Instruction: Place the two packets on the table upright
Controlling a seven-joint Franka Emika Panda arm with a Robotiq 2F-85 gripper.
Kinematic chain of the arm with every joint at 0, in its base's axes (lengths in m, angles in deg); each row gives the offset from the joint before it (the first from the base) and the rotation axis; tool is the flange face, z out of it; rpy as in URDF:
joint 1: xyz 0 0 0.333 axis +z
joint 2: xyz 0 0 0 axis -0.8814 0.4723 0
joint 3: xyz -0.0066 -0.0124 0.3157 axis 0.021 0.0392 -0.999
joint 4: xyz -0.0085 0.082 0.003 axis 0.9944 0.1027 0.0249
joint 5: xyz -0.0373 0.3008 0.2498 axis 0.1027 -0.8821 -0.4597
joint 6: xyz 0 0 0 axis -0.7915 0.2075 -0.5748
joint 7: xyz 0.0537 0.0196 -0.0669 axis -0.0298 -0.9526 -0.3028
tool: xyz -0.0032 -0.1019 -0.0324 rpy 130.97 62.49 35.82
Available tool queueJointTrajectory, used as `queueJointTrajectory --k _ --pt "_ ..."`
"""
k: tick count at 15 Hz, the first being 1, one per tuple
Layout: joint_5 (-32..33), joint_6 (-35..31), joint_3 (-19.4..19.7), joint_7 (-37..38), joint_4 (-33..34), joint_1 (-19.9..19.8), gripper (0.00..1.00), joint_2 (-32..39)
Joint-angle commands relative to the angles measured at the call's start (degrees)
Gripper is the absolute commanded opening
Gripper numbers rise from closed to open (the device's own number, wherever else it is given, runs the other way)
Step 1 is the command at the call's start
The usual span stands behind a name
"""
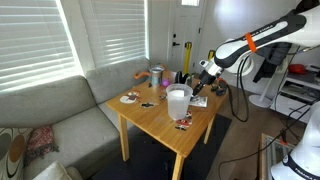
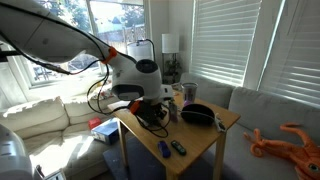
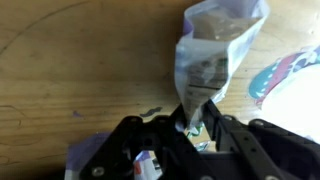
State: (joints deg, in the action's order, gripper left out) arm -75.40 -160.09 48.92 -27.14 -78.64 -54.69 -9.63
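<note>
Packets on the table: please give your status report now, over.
Hand closing on one packet, over the table. Other packet on the table. White cup stands close by.

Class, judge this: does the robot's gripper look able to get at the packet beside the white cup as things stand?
Likely yes: the packet sits right between the jaws of the gripper, and the white cup stands off to one side.

Your bench (image 1: 150,116): light wood, plain top, slim legs. On it you have a translucent white cup (image 1: 178,102) near the middle and a small packet (image 1: 183,122) just beside it toward the near edge. A plate (image 1: 130,98) sits at the sofa side, a metal can (image 1: 156,76) farther back.
</note>
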Motion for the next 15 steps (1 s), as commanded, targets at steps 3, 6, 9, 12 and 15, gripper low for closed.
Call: queueJointTrajectory --k 3,6,9,12,15 --pt "-7.46 7.06 1.29 -10.39 1.79 -2.94 0.00 -0.88" --pt "-9.63 12.30 2.20 -17.24 2.01 -5.27 0.01 -1.76" --pt "-11.56 17.58 2.60 -23.99 2.11 -7.51 0.01 -2.79" --pt "-14.51 22.02 2.94 -30.93 2.23 -8.98 0.01 -4.10" --pt "-16.91 26.21 3.00 -37.73 2.35 -10.27 0.01 -5.34"
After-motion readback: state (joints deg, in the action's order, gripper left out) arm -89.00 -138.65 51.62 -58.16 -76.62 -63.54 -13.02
